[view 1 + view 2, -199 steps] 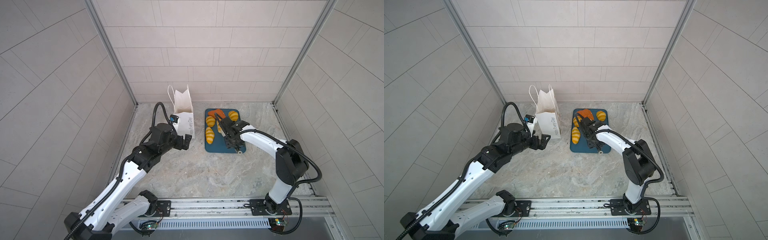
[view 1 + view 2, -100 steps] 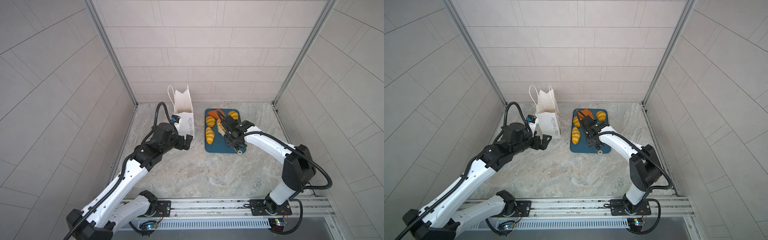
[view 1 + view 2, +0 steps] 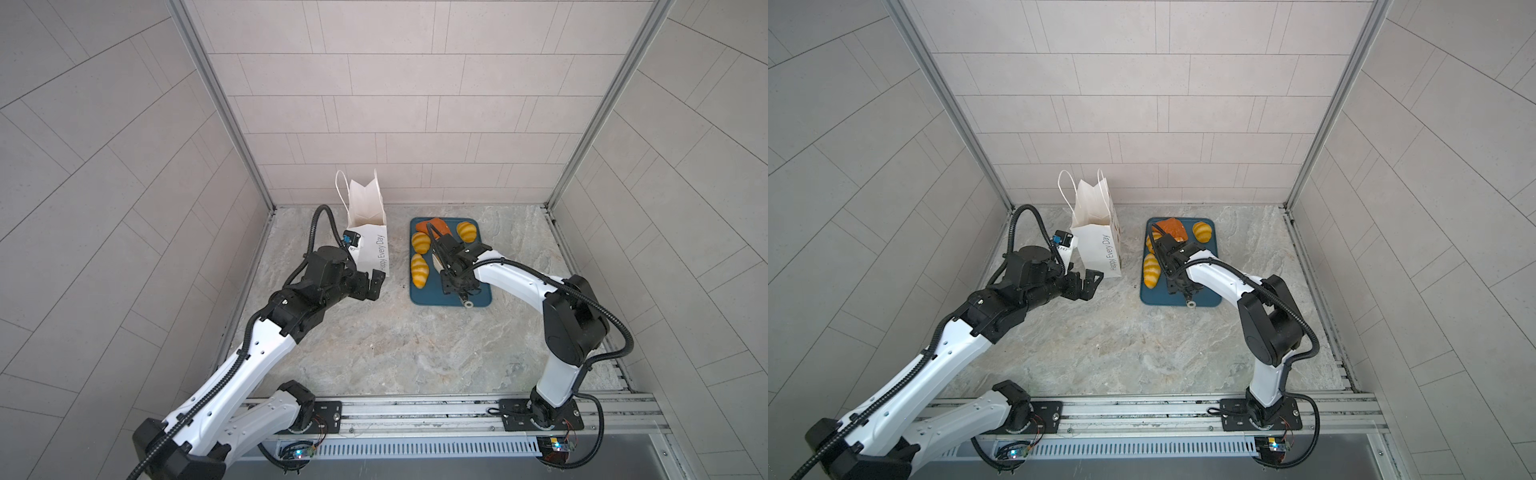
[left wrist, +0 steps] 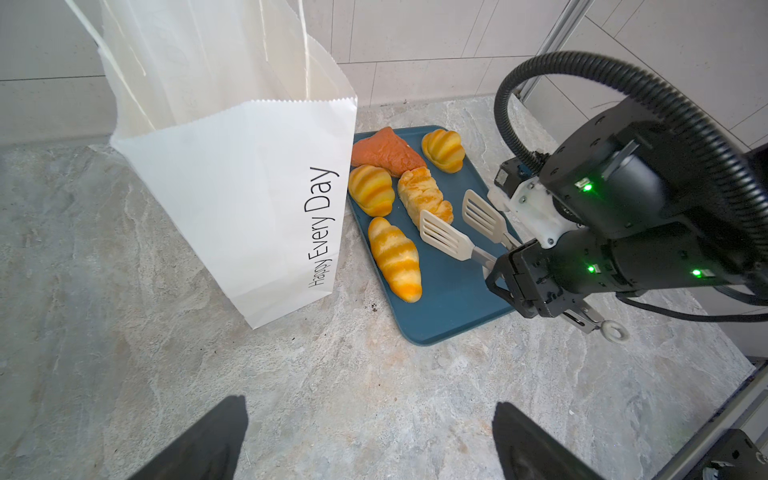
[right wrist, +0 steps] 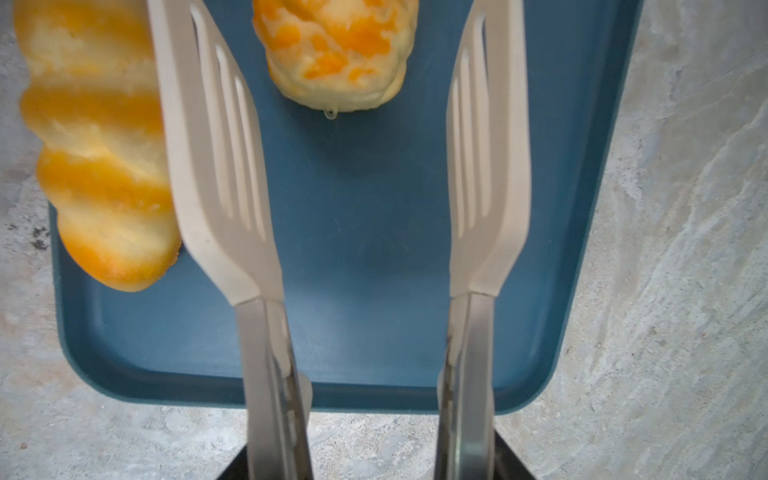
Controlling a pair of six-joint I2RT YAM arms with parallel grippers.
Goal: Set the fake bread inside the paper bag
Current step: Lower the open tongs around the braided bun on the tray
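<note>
Several pieces of fake bread lie on a teal tray (image 3: 432,297): a striped croissant (image 4: 395,257), a striped roll (image 4: 371,189), a twisted pastry (image 4: 424,195), a round bun (image 4: 443,149) and an orange-brown triangle (image 4: 386,151). The white paper bag (image 3: 370,245) (image 3: 1096,245) stands upright and open to the tray's left. My right gripper (image 3: 455,282) (image 5: 372,469) is shut on white slotted tongs (image 5: 220,166). The blades are spread just over the tray, and the twisted pastry's end (image 5: 332,54) lies ahead between them. My left gripper (image 3: 372,282) (image 4: 370,415) is open and empty, low beside the bag's near corner.
Tiled walls close the cell on three sides, and the bag stands close to the back wall. The tongs' ring end (image 3: 468,304) sticks out past the tray's near edge. Marble floor (image 3: 395,353) stretches between the arms toward the front rail.
My right arm's elbow has swung slightly inward while the tongs stayed over the tray. The tongs' blades have spread a little wider. The left arm has barely moved.
</note>
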